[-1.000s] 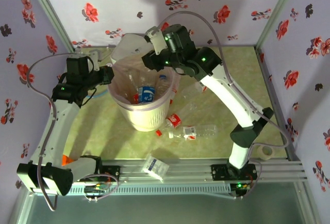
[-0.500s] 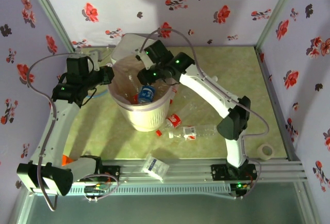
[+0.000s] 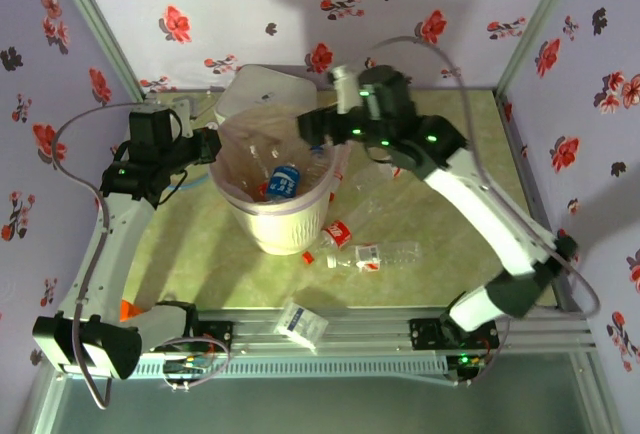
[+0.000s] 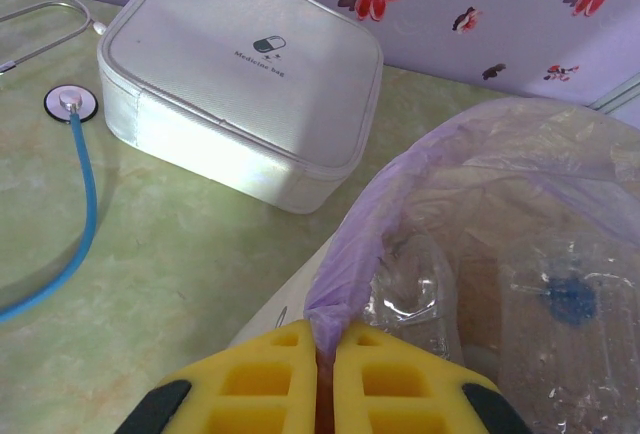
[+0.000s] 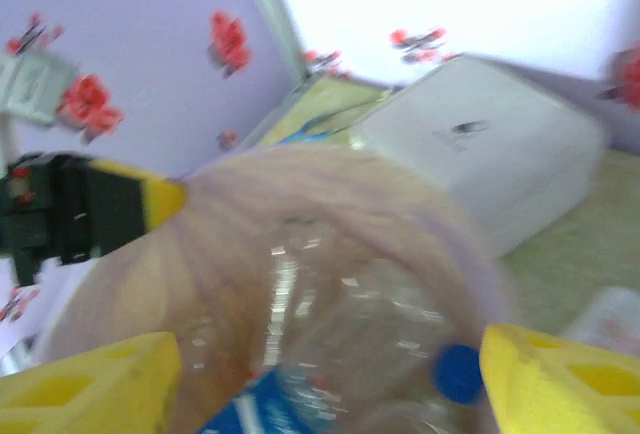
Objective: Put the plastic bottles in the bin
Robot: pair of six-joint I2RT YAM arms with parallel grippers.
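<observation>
Right pincer (image 5: 330, 379) hangs wide open and empty over the bin (image 3: 281, 231) mid-frame, with bottles (image 3: 285, 180) already inside. Left pincer (image 4: 322, 379) is clamped on the liner bag (image 4: 352, 254). Drop looks done. Next it needs to reach the loose bottles (image 3: 385, 252) on the desk (image 3: 450, 154), lower right of the bin.

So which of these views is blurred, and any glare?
Right wrist view: heavily smeared, yellow fingers and clear blue-capped plastic bottle soft. Left wrist view: sharp, with glare on the white fabric medicine case. Top external view: clear except for the blurred right arm, evenly lit.
</observation>
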